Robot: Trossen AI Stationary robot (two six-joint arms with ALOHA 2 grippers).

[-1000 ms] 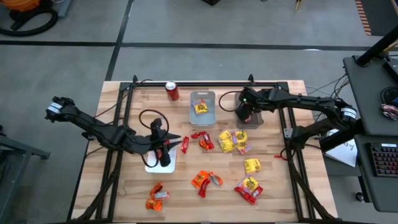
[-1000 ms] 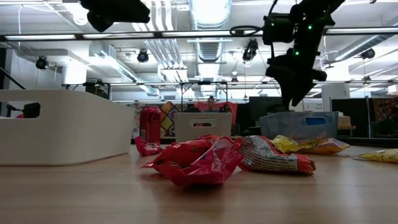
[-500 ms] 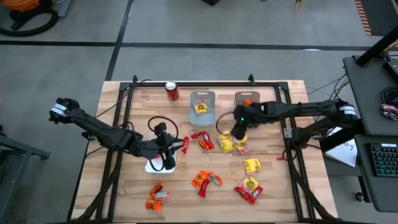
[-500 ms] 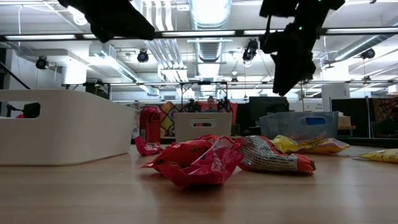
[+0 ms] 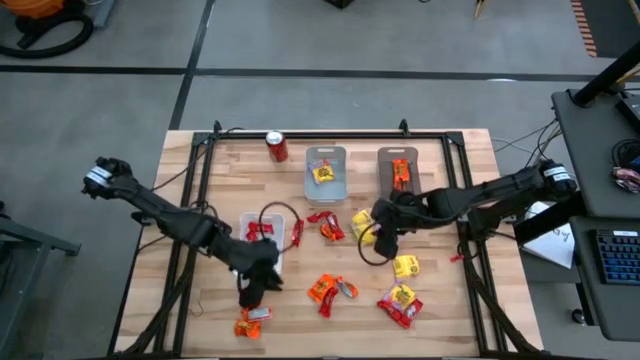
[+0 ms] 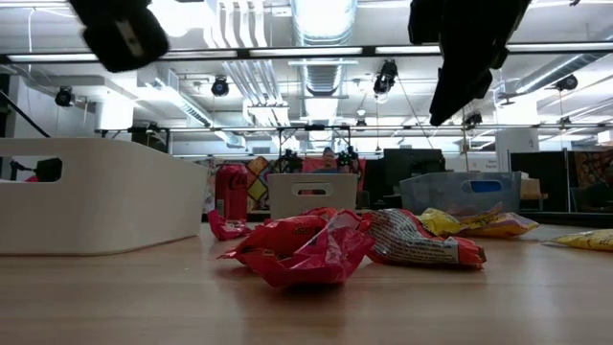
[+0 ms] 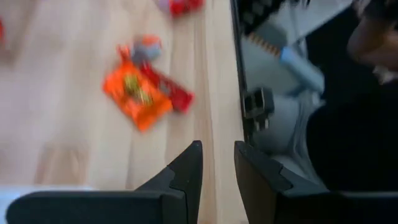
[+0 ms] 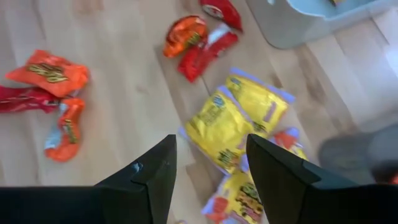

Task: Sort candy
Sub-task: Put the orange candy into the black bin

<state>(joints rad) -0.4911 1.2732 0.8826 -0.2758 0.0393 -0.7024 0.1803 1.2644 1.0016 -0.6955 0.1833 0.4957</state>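
While the candy lies scattered over the middle of the counter [image 5: 440,310], the right gripper [image 5: 380,228] hangs well above the yellow cluster [image 5: 366,228], its jaws standing about half open with nothing between them; its wrist view shows the yellow packets [image 8: 239,118] directly between the two dark fingers [image 8: 149,177]. To do this pick well, I judge it should drop straight onto one yellow packet, straddle a crinkled ridge of a single wrapper, and close only once the neighbouring packets are clear, since they overlap. The middle grey tray [image 5: 326,172] already holds a yellow piece, so that looks like the place to carry it; the dark tray [image 5: 398,170] beside it holds an orange one

The right arm reaches in from the right edge, stretched low across the counter with its wrist bent down. The left gripper [image 5: 250,292] is near the front-left, beside the white tray [image 5: 274,262], pointing toward the orange packets [image 5: 252,318] at the centre front; its jaws are narrow and empty. Its arm runs diagonally from the left side. More red and orange packets [image 5: 328,289] lie at the centre front, and a soda can [image 5: 277,146] stands at the back
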